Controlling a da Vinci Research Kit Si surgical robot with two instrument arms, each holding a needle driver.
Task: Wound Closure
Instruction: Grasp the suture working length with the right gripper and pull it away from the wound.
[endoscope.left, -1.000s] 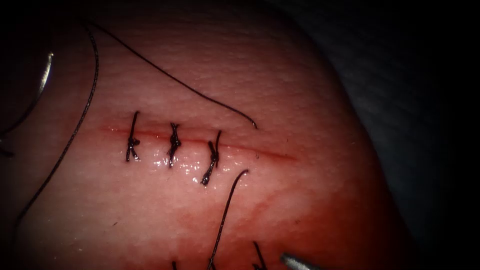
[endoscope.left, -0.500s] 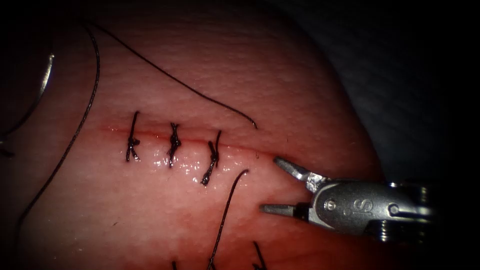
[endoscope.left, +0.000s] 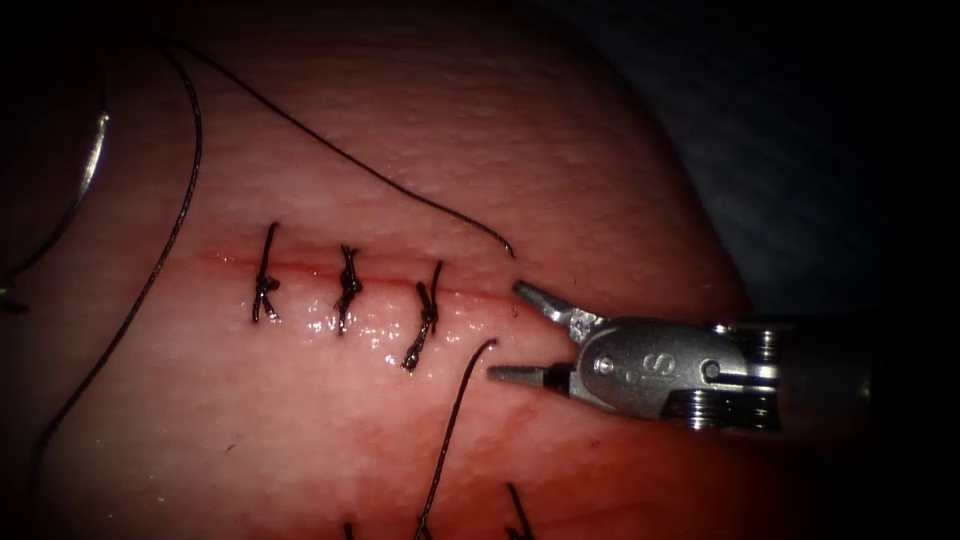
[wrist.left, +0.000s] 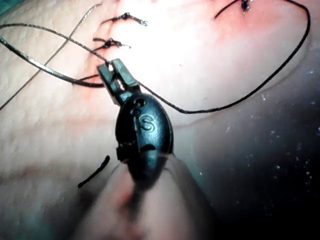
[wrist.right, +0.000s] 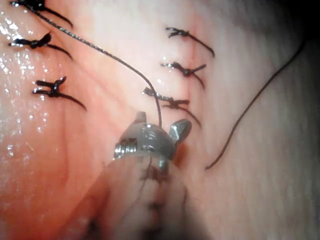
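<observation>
The tissue (endoscope.left: 420, 140) carries a horizontal cut (endoscope.left: 540, 305) closed by three dark stitches (endoscope.left: 347, 288). My right tool (endoscope.left: 508, 332) lies at the cut's right end, jaws open and holding nothing. The tip of a loose thread tail (endoscope.left: 455, 415) sits just beside the gap, and this thread tail (wrist.right: 107, 52) also runs up to the right tool (wrist.right: 160, 123). The curved needle (endoscope.left: 93, 150) lies over the tissue at the far left. My left tool (wrist.left: 111, 71) looks shut on the needle (wrist.left: 47, 68) near one end.
A long thread (endoscope.left: 150, 280) sweeps down the left side of the tissue. A thinner strand (endoscope.left: 350, 160) crosses above the cut and ends near the right tool's upper jaw. More stitch ends (endoscope.left: 518, 515) show at the bottom edge. Dark cloth (endoscope.left: 800, 150) lies to the right.
The right tool came in from the lower right with its jaws open and moved up and left to the cut's right end. Needle and thread have not moved.
</observation>
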